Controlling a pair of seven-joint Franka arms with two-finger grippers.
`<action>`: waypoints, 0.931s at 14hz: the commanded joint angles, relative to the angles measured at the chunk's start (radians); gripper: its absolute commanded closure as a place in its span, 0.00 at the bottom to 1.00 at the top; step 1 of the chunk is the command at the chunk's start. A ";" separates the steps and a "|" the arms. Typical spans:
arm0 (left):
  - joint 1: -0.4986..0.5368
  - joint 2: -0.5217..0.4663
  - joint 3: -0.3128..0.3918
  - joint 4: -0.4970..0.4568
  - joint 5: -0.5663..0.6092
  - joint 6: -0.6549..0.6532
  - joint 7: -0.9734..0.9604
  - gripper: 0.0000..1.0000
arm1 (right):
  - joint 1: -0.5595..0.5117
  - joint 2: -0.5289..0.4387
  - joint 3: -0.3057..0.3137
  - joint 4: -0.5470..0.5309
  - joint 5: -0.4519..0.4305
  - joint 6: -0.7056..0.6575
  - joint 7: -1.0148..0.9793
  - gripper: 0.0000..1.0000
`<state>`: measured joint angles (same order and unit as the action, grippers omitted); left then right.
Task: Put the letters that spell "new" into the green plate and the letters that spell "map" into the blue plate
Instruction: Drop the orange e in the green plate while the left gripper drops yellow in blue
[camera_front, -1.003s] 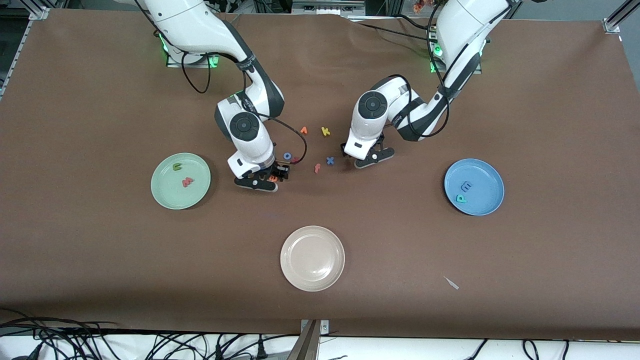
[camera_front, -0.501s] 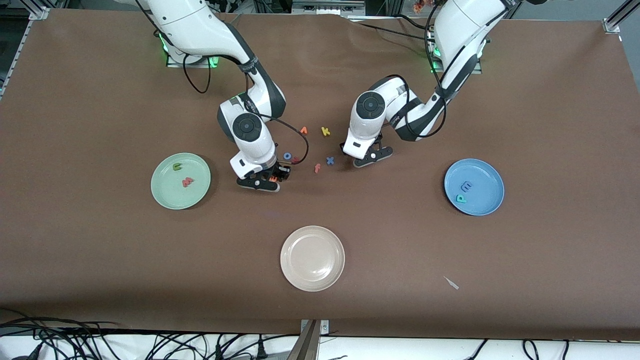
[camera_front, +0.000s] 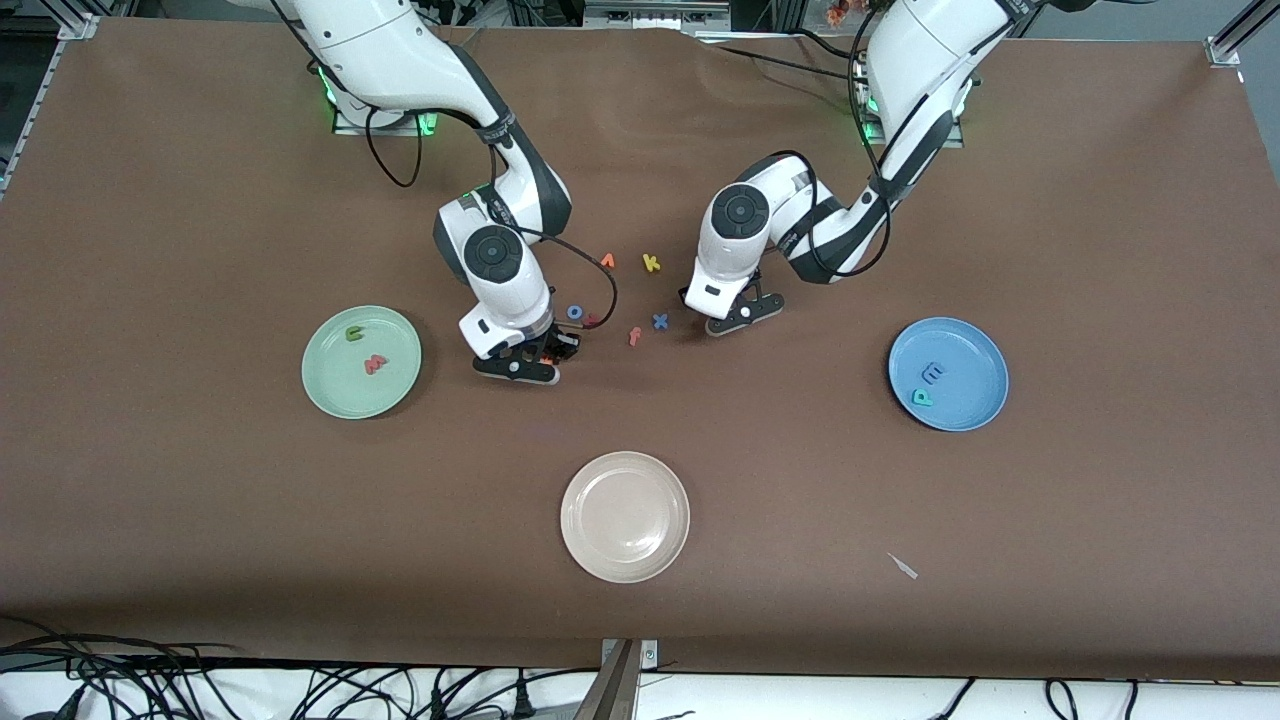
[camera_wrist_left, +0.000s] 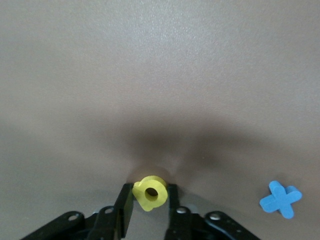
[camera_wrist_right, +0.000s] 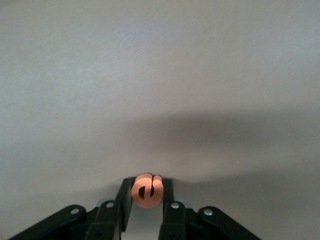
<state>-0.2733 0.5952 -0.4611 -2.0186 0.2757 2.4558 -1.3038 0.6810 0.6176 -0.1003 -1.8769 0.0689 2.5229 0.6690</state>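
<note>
- Orange e is pinched between the closed fingers of the right gripper, low over the brown table, near the loose letters in the middle.
- Green plate, already holding a green n and a red w, lies at about nine o'clock from that gripper in the front view, on the right arm's end of the table.
- Yellow a is clamped in the closed left gripper, with a blue x just beside it on the table.
- Blue plate, holding a teal p and a blue m, lies at about four o'clock from the left gripper, on the left arm's end.
- Each arm is judged to be the nearer one to its own plate.
</note>
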 joint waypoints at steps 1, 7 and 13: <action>-0.004 0.011 0.010 0.001 0.037 -0.003 -0.028 0.86 | -0.001 -0.076 -0.071 0.002 0.002 -0.148 -0.151 0.87; 0.055 0.005 0.010 0.125 0.019 -0.197 0.107 0.98 | -0.006 -0.177 -0.295 -0.017 0.040 -0.371 -0.593 0.85; 0.254 0.003 0.010 0.280 -0.049 -0.556 0.629 0.98 | -0.012 -0.231 -0.424 -0.232 0.247 -0.262 -0.888 0.82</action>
<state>-0.0890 0.5960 -0.4440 -1.7834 0.2595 1.9939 -0.8539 0.6628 0.4427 -0.5112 -1.9905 0.2477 2.1869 -0.1499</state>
